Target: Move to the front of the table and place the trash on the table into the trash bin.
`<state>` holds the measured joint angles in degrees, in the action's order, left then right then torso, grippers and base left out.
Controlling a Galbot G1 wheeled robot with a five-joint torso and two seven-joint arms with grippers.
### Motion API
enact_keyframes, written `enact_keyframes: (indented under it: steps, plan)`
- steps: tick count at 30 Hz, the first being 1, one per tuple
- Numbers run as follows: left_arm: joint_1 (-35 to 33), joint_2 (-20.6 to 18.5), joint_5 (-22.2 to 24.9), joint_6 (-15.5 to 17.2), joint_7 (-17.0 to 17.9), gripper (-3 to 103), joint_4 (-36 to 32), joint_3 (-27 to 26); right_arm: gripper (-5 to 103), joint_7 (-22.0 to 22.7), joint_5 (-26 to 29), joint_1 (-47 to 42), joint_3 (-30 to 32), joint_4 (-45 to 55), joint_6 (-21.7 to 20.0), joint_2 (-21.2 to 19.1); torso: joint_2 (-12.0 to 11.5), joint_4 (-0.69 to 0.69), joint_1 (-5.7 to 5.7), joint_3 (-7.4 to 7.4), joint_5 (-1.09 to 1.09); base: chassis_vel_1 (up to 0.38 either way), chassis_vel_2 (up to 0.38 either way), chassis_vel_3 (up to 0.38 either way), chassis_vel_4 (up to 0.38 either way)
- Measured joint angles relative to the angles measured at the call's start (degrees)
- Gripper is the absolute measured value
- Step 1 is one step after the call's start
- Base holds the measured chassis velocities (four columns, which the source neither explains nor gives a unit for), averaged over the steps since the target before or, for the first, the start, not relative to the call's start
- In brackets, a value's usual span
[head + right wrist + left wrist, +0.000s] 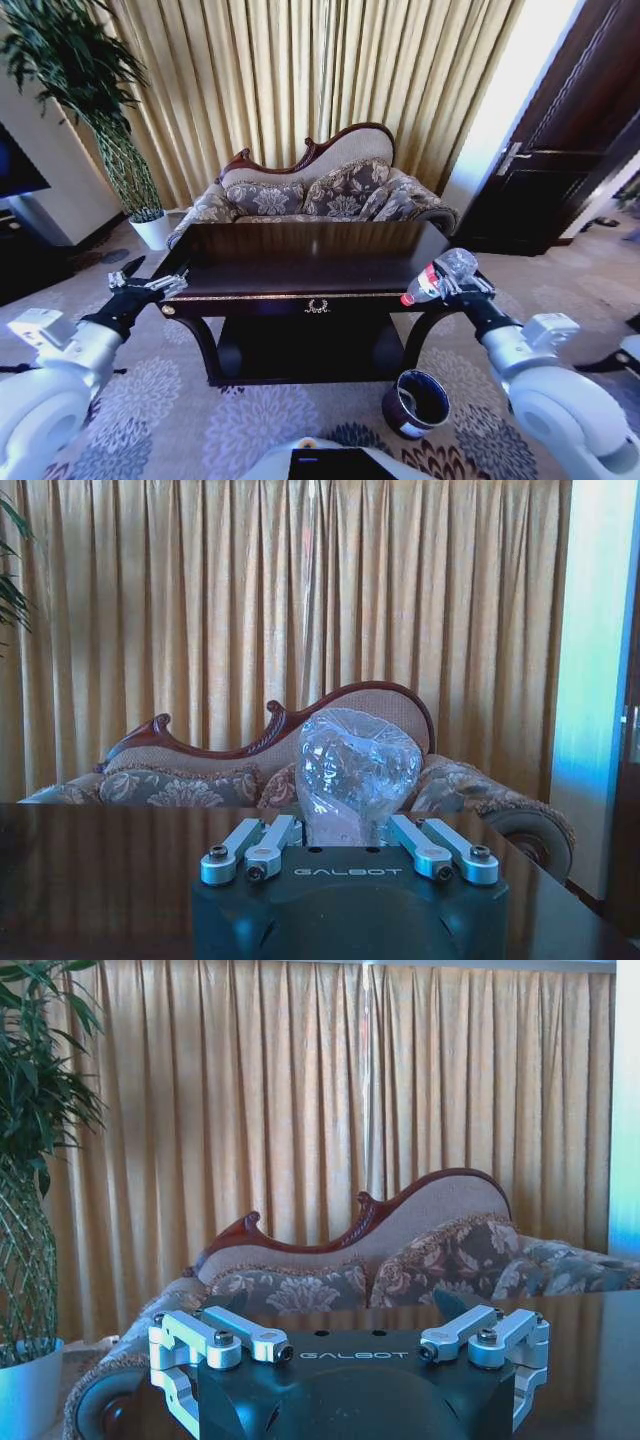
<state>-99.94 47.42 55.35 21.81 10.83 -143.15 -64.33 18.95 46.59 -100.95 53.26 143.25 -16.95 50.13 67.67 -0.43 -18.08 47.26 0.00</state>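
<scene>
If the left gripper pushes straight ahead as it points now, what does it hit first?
Probably nothing near: the left gripper, open, points over the bare table toward the sofa behind it. Depth is unclear.

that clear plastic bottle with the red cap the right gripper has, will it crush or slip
The clear plastic bottle with the red cap looks crinkled and empty, so probably light and easily dented. Held upside down in the right gripper, its smooth round body might slip or, if set on the dark glossy table, roll.
</scene>
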Motion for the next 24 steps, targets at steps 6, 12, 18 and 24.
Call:
enact_keyframes:
  steps: [6,12,18,24]
  plan:
    - [0.02,0.72,-0.17,0.38,0.25,100,-0.03,1.27,27,-0.22,-0.80,-0.18,-0.44,-0.01,0.00,0.85,-0.01,0.00,-0.01,0.00,0.00,0.088,-0.096,-0.103,0.098]
    - [-0.54,2.21,-0.75,0.73,0.28,100,-0.07,1.97,27,-0.58,-2.08,-0.29,-3.19,-0.01,-0.10,2.87,0.02,0.01,0.02,-0.01,0.00,0.066,-0.074,-0.074,0.078]
    - [-1.69,2.84,-1.67,0.73,0.26,100,-0.08,1.58,27,-1.40,-6.64,1.66,-9.70,-7.97,0.24,5.72,0.00,0.00,0.00,0.00,0.00,0.006,-0.009,-0.002,0.007]
    - [-3.27,2.80,-1.40,0.26,0.50,100,-0.11,-0.54,27,1.43,-8.81,10.76,-17.07,-27.69,2.47,6.94,-0.01,0.01,-0.02,0.01,0.02,0.000,0.000,0.000,0.000]
